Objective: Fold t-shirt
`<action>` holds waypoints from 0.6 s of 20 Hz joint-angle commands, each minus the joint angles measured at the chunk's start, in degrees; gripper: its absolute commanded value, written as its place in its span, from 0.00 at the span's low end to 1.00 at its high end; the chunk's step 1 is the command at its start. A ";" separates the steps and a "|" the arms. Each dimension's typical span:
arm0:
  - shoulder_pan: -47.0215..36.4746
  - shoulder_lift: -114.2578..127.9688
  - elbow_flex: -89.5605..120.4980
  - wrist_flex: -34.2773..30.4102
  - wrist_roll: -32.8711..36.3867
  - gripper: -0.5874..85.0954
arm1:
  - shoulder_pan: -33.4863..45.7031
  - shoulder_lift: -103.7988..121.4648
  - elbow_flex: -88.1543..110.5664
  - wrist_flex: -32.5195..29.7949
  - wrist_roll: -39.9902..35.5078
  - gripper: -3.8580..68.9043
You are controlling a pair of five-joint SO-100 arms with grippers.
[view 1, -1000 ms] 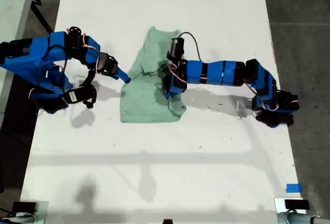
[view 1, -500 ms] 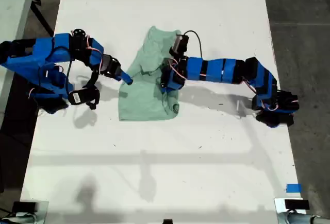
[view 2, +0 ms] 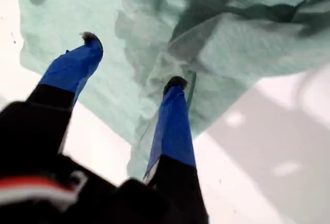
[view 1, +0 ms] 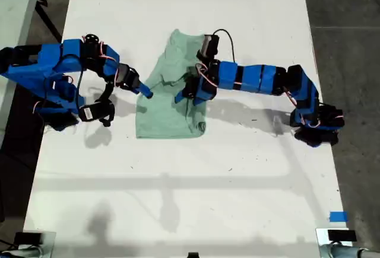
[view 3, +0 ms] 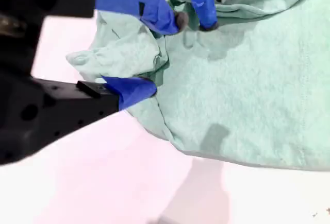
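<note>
On the white table [view 1: 178,198], rumpled t-shirt [view 1: 163,112], my first gripper [view 2: 134,62] fingers spread over its cloth, my second gripper [view 3: 162,54] parted around a bunched edge fold.

my second pincer [view 3: 165,56]: spread | astride bunched fold | t-shirt [view 3: 258,95]: rumpled

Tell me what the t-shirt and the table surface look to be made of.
The t-shirt looks like soft knit cotton-type cloth, matte pale green: it creases and bunches, and the second wrist view shows a fuzzy weave. The table appears to be a smooth, hard white surface, perhaps laminate, faintly scuffed.
</note>
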 commanded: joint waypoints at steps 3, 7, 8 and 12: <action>1.05 0.62 -0.53 -1.05 -0.70 0.24 | 0.09 18.11 -2.46 9.67 -3.34 0.42; 1.05 1.67 -0.53 -0.44 -0.79 0.24 | 2.11 30.41 3.78 17.40 -5.19 0.40; 1.05 1.93 -0.53 0.00 -0.97 0.24 | 2.55 33.93 7.38 17.84 -5.62 0.38; 1.58 4.04 1.76 3.08 -5.45 0.24 | 3.34 48.16 24.61 17.93 -4.92 0.35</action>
